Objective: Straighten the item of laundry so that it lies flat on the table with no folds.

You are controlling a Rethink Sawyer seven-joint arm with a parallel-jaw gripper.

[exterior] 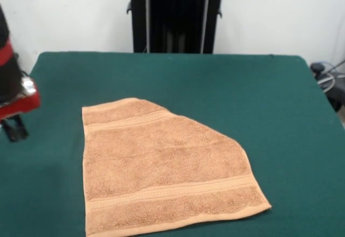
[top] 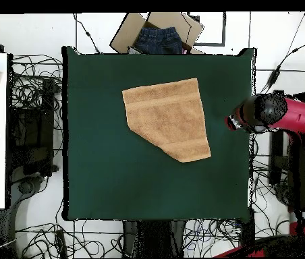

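Front view: at the left edge the red and black arm [exterior: 12,72] is seen hanging down over the table's border, with the dark pincer [exterior: 15,129] at its lower end just above the green felt; whether the pincer is apart or together cannot be told, since only a dark stub is shown. To the right of the pincer, well apart from it, the orange-tan towel [exterior: 161,167] is spread on the table [exterior: 226,86], one far corner being cut off slantwise as if folded under, and woven bands are seen near its far and near edges. Behind the table the black pedestal [exterior: 175,16] is seen. In the overhead view the order is turned: the towel [top: 169,118] is laid left of the pincer, toward the table's [top: 115,175] far half, while the arm [top: 293,118] is bent in from the right, its head [top: 246,116] held over the table's right border, clear of the cloth.
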